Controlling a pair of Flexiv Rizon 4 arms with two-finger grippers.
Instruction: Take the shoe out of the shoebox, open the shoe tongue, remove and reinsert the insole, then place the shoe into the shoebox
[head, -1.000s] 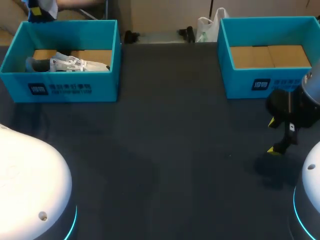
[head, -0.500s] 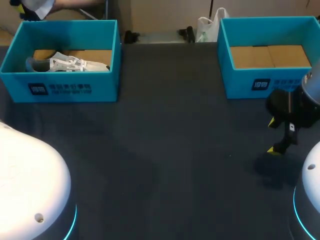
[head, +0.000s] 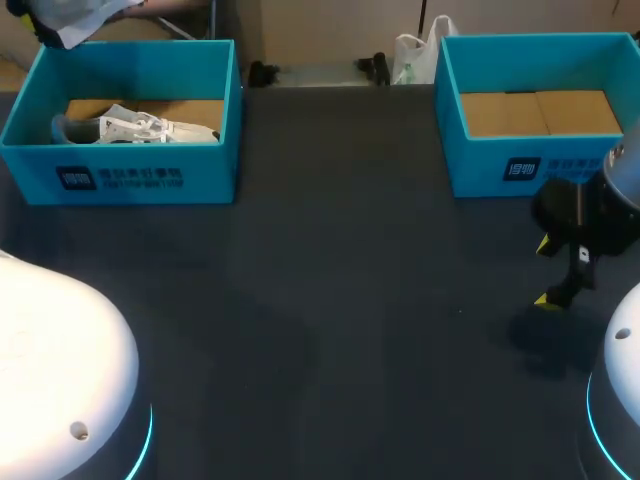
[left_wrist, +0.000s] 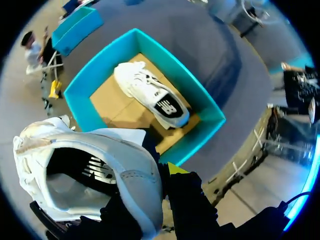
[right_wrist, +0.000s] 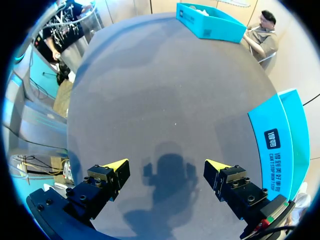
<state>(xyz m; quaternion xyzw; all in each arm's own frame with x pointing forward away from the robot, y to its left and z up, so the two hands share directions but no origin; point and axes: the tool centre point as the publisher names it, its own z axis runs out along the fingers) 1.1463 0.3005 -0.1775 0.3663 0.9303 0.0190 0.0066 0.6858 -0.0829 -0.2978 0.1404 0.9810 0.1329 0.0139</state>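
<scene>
Shoe (left_wrist: 85, 170), white, in the left gripper (left_wrist: 152, 192): fingers closed on the wall of its opening from two sides. One yellow tip (left_wrist: 176, 167) just outside that wall, the other finger mostly hidden behind the white upper. Opening turned toward the wrist camera, with dark lining and a pale grey floor inside. High over the left box (left_wrist: 80, 97), clear of its rim and touching none of it. In the head view, up at the far left corner, above the back wall of that box, with only part of the white upper inside the picture.

Second shoe (left_wrist: 152, 95), also white, down inside the left box on the brown cardboard floor. Laces up, lying slantwise between the teal walls.

Right box (head: 520, 165), same teal, at the far right of the table (head: 330, 300), well apart from the left box, brown cardboard floor showing.

Right gripper (head: 545, 272) wide open, yellow tips far apart, hovering above the dark table just in front of the right box, near the table's right edge. In the right wrist view, its own shadow (right_wrist: 167, 172) on the table ahead of the fingers, the front wall of the right box beside one finger, and the left box far across the table.
</scene>
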